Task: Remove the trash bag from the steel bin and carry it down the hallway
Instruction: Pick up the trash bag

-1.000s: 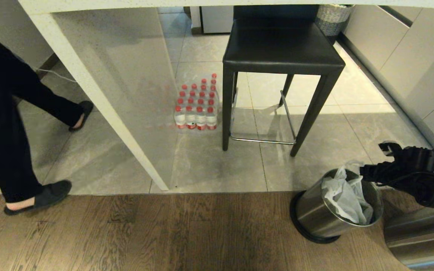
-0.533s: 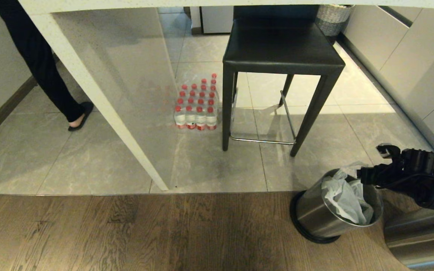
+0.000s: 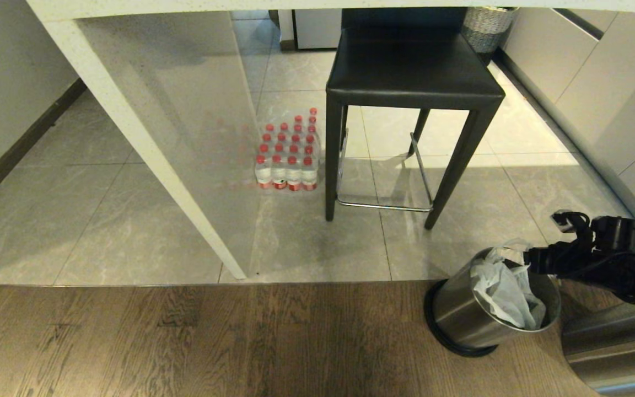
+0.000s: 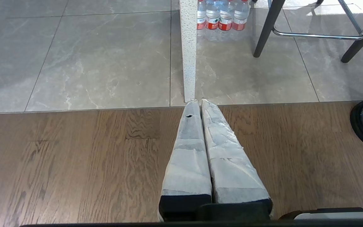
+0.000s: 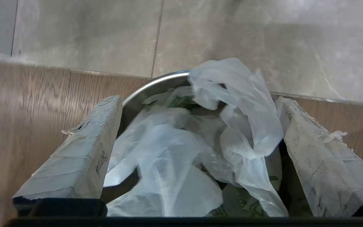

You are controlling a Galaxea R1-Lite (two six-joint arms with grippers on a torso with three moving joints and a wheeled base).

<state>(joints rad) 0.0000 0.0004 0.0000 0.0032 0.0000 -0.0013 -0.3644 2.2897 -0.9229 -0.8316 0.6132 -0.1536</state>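
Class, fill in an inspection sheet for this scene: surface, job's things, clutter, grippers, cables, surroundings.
Surface: wood floor meeting grey tiles.
Job's things: trash bag inside steel bin, bunched above its rim.
Clutter: pack of red-capped bottles.
Grippers: right gripper jaws open, straddling the bag; left gripper shut, over the wood floor.
Cables: black cable on the right arm.
Surroundings: black stool, woven basket, white counter leg.
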